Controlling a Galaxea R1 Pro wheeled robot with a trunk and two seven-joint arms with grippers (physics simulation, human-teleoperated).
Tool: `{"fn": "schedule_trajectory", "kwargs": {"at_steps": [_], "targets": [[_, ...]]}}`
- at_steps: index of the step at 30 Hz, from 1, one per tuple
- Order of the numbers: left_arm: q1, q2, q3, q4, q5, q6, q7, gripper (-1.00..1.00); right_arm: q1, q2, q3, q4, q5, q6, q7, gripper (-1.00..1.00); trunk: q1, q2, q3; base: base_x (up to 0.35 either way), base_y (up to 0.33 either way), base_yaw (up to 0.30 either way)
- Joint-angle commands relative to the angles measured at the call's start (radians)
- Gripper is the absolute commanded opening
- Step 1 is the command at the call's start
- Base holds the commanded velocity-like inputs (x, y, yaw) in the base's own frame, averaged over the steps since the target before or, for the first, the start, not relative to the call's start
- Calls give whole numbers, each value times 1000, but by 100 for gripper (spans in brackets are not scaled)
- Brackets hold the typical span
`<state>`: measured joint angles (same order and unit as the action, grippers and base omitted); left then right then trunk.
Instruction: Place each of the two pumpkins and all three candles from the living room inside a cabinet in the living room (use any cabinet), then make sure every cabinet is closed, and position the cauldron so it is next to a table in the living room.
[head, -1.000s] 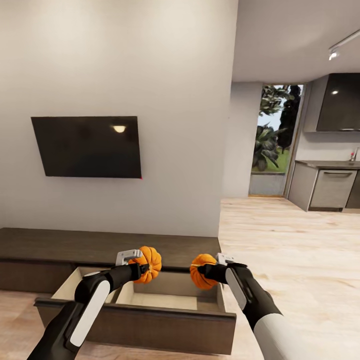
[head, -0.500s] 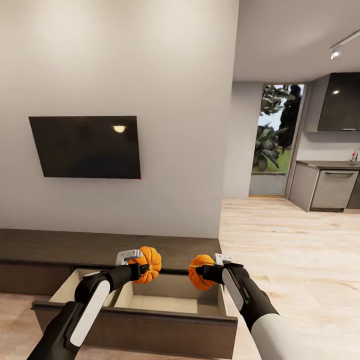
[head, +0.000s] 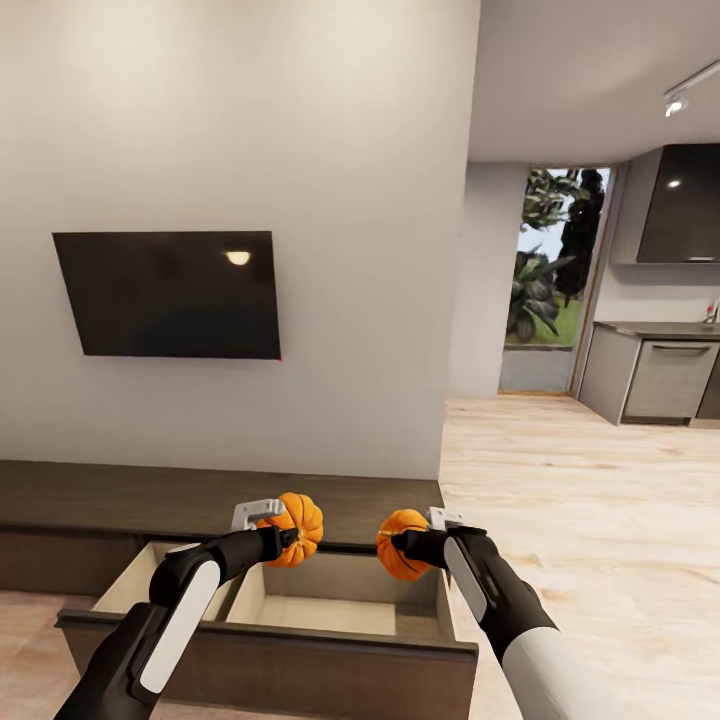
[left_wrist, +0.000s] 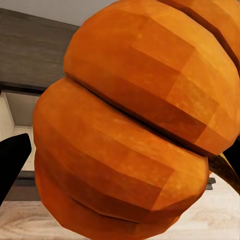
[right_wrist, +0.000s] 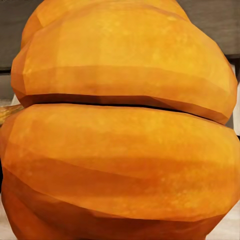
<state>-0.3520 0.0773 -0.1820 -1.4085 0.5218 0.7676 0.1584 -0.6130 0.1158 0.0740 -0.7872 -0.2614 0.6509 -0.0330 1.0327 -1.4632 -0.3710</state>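
A pale wooden floor (head: 600, 520) ran along the lower frame beneath the cabinet (head: 200, 495). Its open drawer (head: 270, 640) sat low centre. Above it, the left hand (head: 282, 535) gripped one pumpkin (head: 298, 527), and the right hand (head: 400, 545) gripped the other pumpkin (head: 400, 540). Released carelessly, either might strike the drawer's rim and roll out. A television (head: 168, 294) hung at left; a kitchen (head: 660, 370) lay at far right.

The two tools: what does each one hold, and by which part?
The left tool holds a pumpkin by its ribbed side; the right tool holds the other pumpkin likewise, both above the open drawer.
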Motion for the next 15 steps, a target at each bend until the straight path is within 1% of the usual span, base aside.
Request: {"fn": "schedule_trajectory", "kwargs": {"at_steps": [1,11,15], "targets": [[-1,1,-2,-1,11,2,10,-100,-1,0,1,-1,-5,4,-4,-100,0,-1,-1,2,0,0],[-1,2,-2,-1,9,3,9,-100,-1,1,1,-1,-5,4,-2,-100,0,-1,-1,0,0,0],[-1,2,-2,-1,9,4,9,-100,-1,1,1,-1,-6,4,-2,-100,15,-29,-14,0,0,0]]}}
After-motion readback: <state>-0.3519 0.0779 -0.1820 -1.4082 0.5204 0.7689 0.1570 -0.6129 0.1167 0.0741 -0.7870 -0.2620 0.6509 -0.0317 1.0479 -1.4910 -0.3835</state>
